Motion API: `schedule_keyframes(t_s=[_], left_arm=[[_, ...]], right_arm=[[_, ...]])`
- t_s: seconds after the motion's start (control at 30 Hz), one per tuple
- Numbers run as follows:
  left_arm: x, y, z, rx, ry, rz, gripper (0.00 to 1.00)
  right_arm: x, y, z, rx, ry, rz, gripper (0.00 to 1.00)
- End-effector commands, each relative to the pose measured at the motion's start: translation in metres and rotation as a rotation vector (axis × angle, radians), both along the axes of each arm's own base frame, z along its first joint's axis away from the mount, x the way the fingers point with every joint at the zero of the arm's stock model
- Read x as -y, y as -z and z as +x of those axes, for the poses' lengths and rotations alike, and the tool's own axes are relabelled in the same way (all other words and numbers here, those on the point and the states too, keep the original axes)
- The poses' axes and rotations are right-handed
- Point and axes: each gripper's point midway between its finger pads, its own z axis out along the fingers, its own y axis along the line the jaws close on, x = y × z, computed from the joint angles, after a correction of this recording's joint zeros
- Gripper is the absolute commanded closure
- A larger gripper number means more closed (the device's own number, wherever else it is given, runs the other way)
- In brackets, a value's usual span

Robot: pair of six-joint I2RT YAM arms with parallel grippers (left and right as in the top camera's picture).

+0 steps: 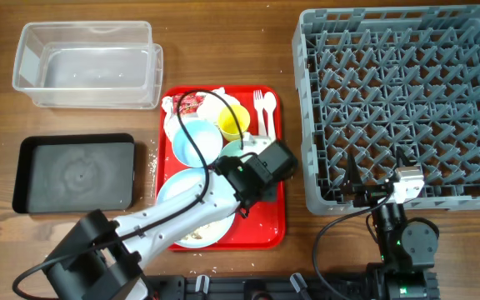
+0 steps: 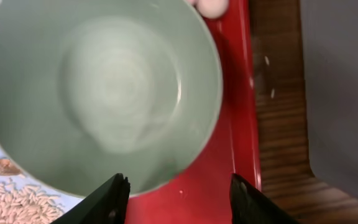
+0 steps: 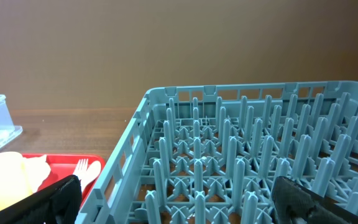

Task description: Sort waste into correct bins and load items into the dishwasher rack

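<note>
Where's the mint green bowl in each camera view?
Overhead: mint green bowl at centre, on the red tray.
Left wrist: the mint green bowl fills the upper left.
Right wrist: not in view.
Shared landmark: the red tray, seen in all three.

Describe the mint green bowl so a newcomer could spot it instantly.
Find the red serving tray left of the grey rack. The mint green bowl sits mid-tray, beside the yellow cup, under the left gripper. It is pale green and empty, unlike the blue bowl and crumb-strewn blue plate.

Bright, even light; blurry close-ups
</note>
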Motion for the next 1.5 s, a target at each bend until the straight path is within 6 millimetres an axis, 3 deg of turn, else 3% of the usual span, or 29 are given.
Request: schedule_keyframes(t_s=[0.0, 0.27, 0.4, 0.77, 1.0, 1.27, 1.47], left_arm=[[0.012, -0.002, -0.005, 0.037, 0.128, 0.029, 0.44], [0.011, 0.020, 0.007, 0.084, 0.193, 0.128, 0.44], [0.001, 0.016, 0.021, 0.160, 0.163, 0.194, 0.44], [0.008, 0.006, 0.023, 0.178, 0.178, 0.172, 0.49], [0.005, 0.025, 0.022, 0.155, 0.254, 0.237, 0.52], [0.008, 0.026, 0.024, 0.161, 0.254, 0.230, 0.58], [0.009, 0.027, 0.024, 0.161, 0.252, 0.230, 0.54]], right_arm=[[0.001, 0.000, 0.000, 0.003, 0.009, 0.014, 0.00], [0.001, 0.000, 0.000, 0.003, 0.009, 0.014, 0.00], [0.001, 0.000, 0.000, 0.003, 0.009, 0.014, 0.00], [0.001, 0.000, 0.000, 0.003, 0.009, 0.014, 0.00], [0.001, 0.000, 0.000, 0.003, 0.009, 0.014, 0.00], [0.001, 0.000, 0.000, 0.003, 0.009, 0.014, 0.00], [0.001, 0.000, 0.000, 0.003, 0.009, 0.014, 0.00]])
